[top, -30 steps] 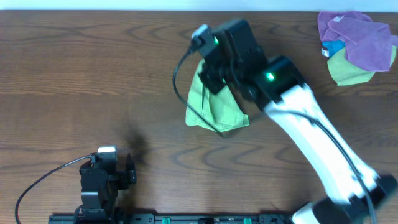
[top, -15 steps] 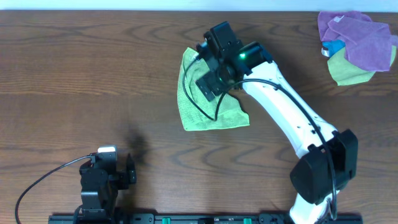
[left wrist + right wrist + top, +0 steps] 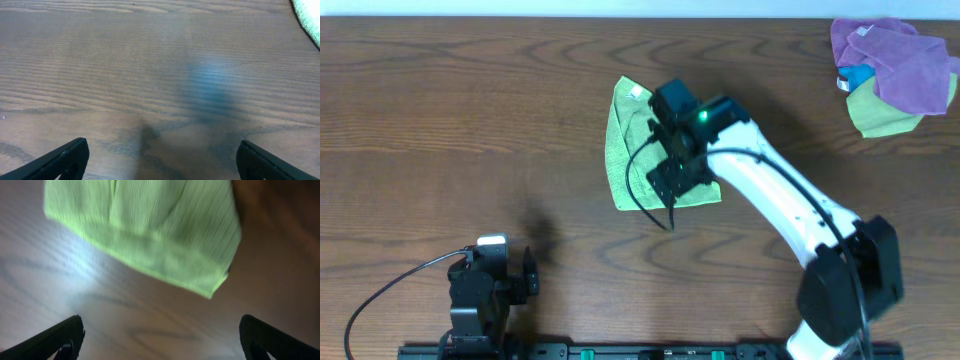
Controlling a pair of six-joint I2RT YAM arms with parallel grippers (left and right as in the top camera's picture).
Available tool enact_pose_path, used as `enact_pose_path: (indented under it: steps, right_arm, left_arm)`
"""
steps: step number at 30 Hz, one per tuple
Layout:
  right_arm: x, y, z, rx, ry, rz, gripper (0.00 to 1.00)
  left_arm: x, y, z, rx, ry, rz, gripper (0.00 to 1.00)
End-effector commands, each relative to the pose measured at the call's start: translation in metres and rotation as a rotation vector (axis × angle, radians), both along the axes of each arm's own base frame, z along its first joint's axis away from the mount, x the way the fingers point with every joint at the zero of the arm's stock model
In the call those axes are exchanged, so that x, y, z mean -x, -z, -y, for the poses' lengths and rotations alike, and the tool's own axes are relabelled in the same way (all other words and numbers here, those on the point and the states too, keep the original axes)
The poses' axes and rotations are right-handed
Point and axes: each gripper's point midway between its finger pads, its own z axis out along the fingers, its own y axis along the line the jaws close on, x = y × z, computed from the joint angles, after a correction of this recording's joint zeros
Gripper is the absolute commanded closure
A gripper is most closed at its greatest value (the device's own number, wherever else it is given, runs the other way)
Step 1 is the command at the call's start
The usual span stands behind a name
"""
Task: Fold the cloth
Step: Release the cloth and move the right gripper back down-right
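The right gripper (image 3: 161, 339) hangs with its black fingers spread wide and empty just above the soft, ribbed lime-green cloth (image 3: 623, 150) lying flat mid-table on the dark wood-grain table (image 3: 470, 100), while the left gripper (image 3: 161, 159), well apart, gapes equally empty.

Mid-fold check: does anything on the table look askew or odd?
The light lime-green textured cloth lies skewed to the wooden table's edges. Its outline is lopsided rather than a neat rectangle, and the white tag is exposed at the top corner. The open right gripper holds nothing. Nothing looks spilled or damaged.
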Motion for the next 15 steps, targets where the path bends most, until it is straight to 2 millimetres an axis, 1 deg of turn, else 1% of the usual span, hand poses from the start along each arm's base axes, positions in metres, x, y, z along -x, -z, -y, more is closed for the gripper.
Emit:
enact_pose_path:
  steps: [1,3,4,6,8,10,13,15]
  right_arm:
    - [0.014,-0.036,0.009,-0.033,0.035,0.134,0.01]
    - [0.026,-0.053,0.019,-0.054,0.042,0.184,0.01]
    - [0.038,-0.060,0.026,-0.072,0.066,0.199,0.01]
    - [0.054,-0.062,0.037,-0.097,0.103,0.212,0.01]
    - [0.068,-0.058,0.045,-0.129,0.125,0.228,0.01]
    - [0.073,-0.049,0.047,-0.165,0.134,0.254,0.01]
    - [0.074,-0.033,0.039,-0.215,0.136,0.250,0.01]
    - [0.071,-0.021,0.037,-0.213,0.137,0.241,0.01]
  left_arm:
    - [0.005,0.011,-0.003,-0.004,-0.016,-0.038,0.05]
    - [0.005,0.010,-0.003,-0.004,-0.016,-0.038,0.05]
    - [0.005,0.011,-0.003,-0.004,-0.016,-0.038,0.05]
    - [0.005,0.011,-0.003,-0.004,-0.016,-0.038,0.05]
    - [0.005,0.011,-0.003,-0.004,-0.016,-0.038,0.05]
    - [0.005,0.011,-0.003,-0.004,-0.016,-0.038,0.05]
    - [0.005,0.010,-0.003,-0.004,-0.016,-0.038,0.05]
    - [0.005,0.011,-0.003,-0.004,-0.016,-0.038,0.05]
